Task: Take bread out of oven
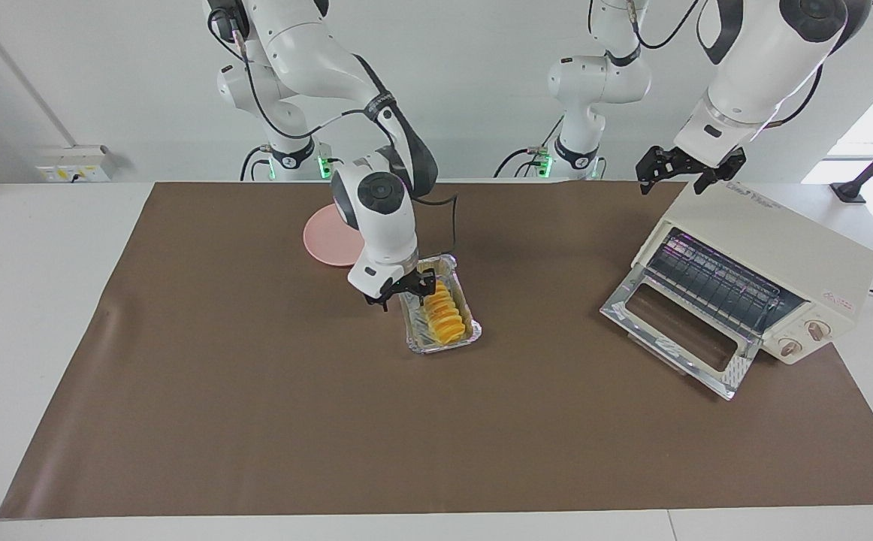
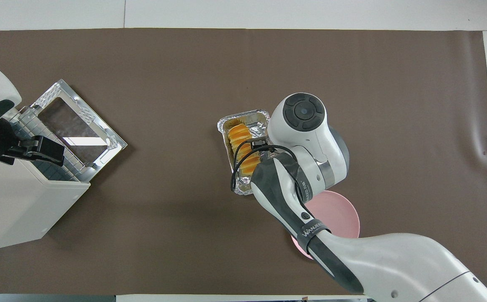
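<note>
Right end effector (image 1: 405, 289) sits low at a long side of the foil tray (image 1: 469, 328), about midway along, its dark fingers about the tray rim or the side of the bread (image 1: 444, 314); whether they are spread, closed or clamped on anything I cannot tell. The bread lies lengthwise in the tray out on the brown mat (image 1: 256, 391) of the desk, well apart from the oven (image 1: 767, 263). A pink plate (image 1: 324, 237) lies just beside the tray, nearer the robots.

Toward the left arm's end, the oven stands with its glass door (image 1: 677, 330) dropped open and its wire rack (image 1: 714, 282) bare. Left end effector (image 1: 681, 171) waits over the oven's top, fingers apart and empty.

By my reading the bread is already out of the oven, and the step in hand is taking hold at the tray; the next move calls for a clean lift straight up without dragging the foil.

The facing view shows the oven's knobs and how low the right end effector sits. The overhead view hides that end effector under its own wrist, but shows part of the tray's outline and the plate partly beneath the arm.
</note>
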Controlling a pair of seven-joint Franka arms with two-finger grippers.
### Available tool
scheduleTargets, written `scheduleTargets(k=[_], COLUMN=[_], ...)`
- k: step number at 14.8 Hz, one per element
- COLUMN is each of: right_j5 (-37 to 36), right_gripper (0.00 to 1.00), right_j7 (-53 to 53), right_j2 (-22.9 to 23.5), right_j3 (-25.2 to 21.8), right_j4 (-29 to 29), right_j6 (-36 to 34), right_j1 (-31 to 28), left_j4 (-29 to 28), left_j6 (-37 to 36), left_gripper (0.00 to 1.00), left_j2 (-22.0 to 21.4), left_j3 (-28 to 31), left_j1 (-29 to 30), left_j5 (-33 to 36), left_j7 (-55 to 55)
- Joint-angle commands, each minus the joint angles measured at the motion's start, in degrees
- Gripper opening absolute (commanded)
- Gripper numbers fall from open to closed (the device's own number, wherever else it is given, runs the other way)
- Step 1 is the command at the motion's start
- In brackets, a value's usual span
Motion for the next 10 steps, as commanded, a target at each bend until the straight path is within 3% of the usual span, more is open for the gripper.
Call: scheduleTargets(k=[1, 3, 7, 10], right_j5=[0.73, 0.73, 0.65, 0.73], right_gripper=[0.35, 0.0, 0.0, 0.0], right_j7=[1.29, 2.43, 1.82, -6.32], right_j2=[-1.45, -1.45, -1.45, -3.03], right_j3=[-0.23, -0.23, -0.23, -0.32], right_j4=[-2.26, -2.35, -1.82, -0.68], right_j6=[1.13, 1.13, 1.04, -1.84], right_j1=[0.24, 0.67, 0.07, -5.36], left_j4=[-0.1, -0.1, -0.1, -0.1], left_j6=[0.19, 0.19, 0.19, 0.28], left_gripper=[1.0, 1.0, 1.0, 1.0], left_j2=[-0.52, -0.52, -0.52, -0.52], left_j3=[-0.34, -0.34, -0.34, -0.34], left_j1=[0.65, 0.65, 0.65, 0.65], left_j5=[0.92, 0.92, 0.92, 0.92], left_j7=[0.2, 0.2, 0.2, 0.2])
